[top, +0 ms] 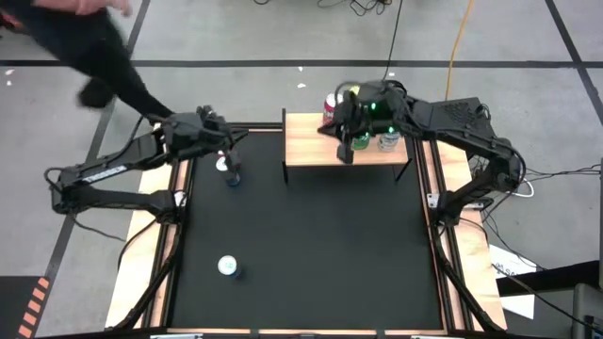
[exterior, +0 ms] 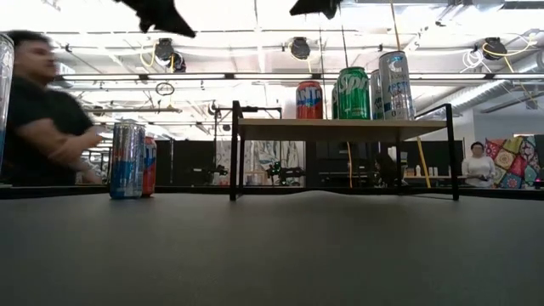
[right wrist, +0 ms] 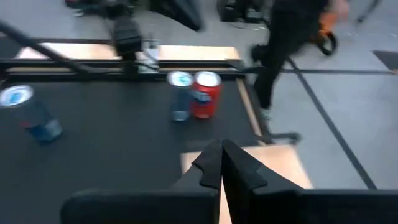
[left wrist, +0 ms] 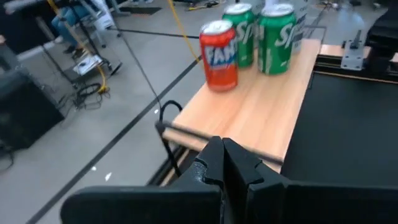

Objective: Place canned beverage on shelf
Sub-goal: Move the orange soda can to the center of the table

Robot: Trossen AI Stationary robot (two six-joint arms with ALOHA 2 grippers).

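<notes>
The shelf (top: 306,141) stands at the table's far middle, its wood top on thin black legs (exterior: 234,153). On it stand an orange can (left wrist: 219,55), two green cans (left wrist: 277,38) and two silver cans (exterior: 396,85). On the black table, a slim blue-and-silver can (right wrist: 180,94) and a red can (right wrist: 205,94) stand side by side near the far left. Another blue can (top: 227,266) stands at the near left. My left gripper (top: 229,146) is shut and empty, raised above the two far-left cans. My right gripper (top: 347,151) is shut and empty above the shelf's near edge.
A person (exterior: 38,110) moves beyond the table's far left corner. Light wooden borders (top: 155,245) run along the table's left and right sides. The black surface (top: 320,254) in front of the shelf holds nothing in view.
</notes>
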